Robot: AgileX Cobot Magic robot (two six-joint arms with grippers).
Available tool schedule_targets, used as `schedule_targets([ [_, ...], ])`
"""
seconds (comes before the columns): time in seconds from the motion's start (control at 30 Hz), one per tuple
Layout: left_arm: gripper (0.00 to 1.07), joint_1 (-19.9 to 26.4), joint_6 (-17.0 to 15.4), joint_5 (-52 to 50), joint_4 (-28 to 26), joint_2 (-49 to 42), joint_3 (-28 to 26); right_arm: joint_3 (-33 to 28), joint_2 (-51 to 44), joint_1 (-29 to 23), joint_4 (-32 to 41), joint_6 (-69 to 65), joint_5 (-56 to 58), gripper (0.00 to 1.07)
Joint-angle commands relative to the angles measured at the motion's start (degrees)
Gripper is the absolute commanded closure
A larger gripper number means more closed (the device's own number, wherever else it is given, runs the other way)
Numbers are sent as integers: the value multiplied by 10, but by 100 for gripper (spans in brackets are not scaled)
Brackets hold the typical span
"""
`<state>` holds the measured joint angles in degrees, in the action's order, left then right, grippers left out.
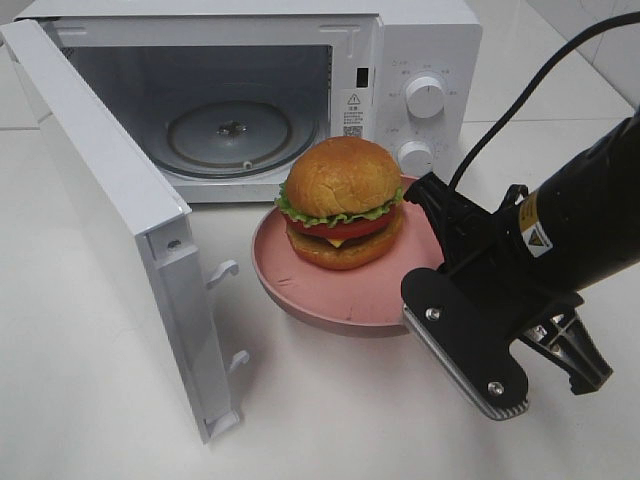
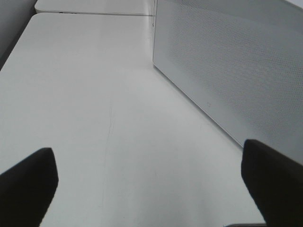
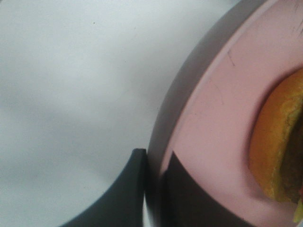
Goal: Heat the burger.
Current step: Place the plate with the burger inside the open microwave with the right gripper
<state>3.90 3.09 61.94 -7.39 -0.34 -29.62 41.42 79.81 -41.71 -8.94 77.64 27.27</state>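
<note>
right jaws pinching plate (image 3: pixel 213 118), left jaws wide

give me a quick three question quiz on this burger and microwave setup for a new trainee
1. True or false: the microwave door stands open, and the burger is outside the oven.
2. Pick one. The right gripper is shut on: A the burger, B the pink plate's rim, C the door.
3. Fill in the gap: the left gripper is ___, with only the table under it.

Key: 1 true; 2 B; 3 open.
</note>
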Motion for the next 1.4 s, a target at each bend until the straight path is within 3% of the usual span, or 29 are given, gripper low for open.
schedule_targets([
  [0.03,9,1,0,-7,-3,-10,1,17,-5,2,-6,7,-35,107],
  [0.47,9,1,0,-7,-3,-10,1,65,7,2,-7,8,-40,107],
  [1.1,9,1,0,-7,-3,-10,1,142,108,2,78,73,-61,107],
  [1.4,9,1,0,-7,-3,-10,1,184,145,2,83,80,-68,107],
])
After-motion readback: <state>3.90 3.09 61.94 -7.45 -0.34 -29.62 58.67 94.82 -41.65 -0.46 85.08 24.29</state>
